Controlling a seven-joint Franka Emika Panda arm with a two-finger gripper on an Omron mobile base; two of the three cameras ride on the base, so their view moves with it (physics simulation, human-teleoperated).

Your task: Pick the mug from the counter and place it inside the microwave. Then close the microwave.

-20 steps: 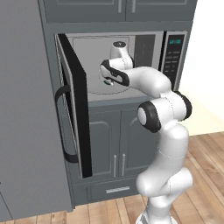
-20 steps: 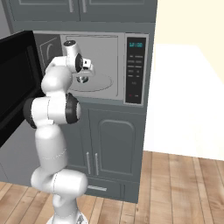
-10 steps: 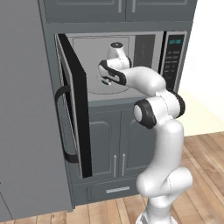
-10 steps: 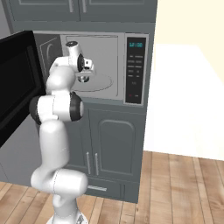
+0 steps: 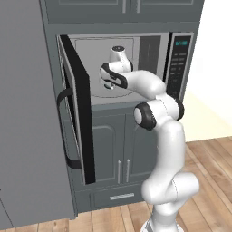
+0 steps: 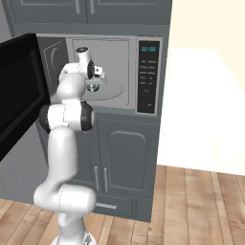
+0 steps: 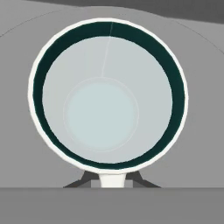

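The microwave (image 5: 149,52) (image 6: 115,55) stands open, its black door (image 5: 78,118) (image 6: 19,95) swung out to the left. My gripper (image 5: 110,82) (image 6: 94,81) reaches into the cavity, pointing down, shut on the mug (image 6: 93,88). In the hand view I look straight down into the mug (image 7: 109,113), which has a dark teal inner rim and a pale bottom. My gripper (image 7: 113,180) clamps the mug's handle. The mug hangs low over the round turntable (image 6: 112,91). I cannot tell whether it touches. The counter is out of view.
The button panel with its teal display (image 5: 178,63) (image 6: 148,76) is to the right of the cavity. Dark grey cabinets (image 5: 115,154) (image 6: 119,158) sit below the microwave. A tall grey fridge side (image 5: 27,113) stands to the left behind the open door. The floor is wood (image 6: 191,201).
The arm's elbow has swung a little to the left. The hand and the mug stay at about the same spot inside the microwave, jaws still shut.
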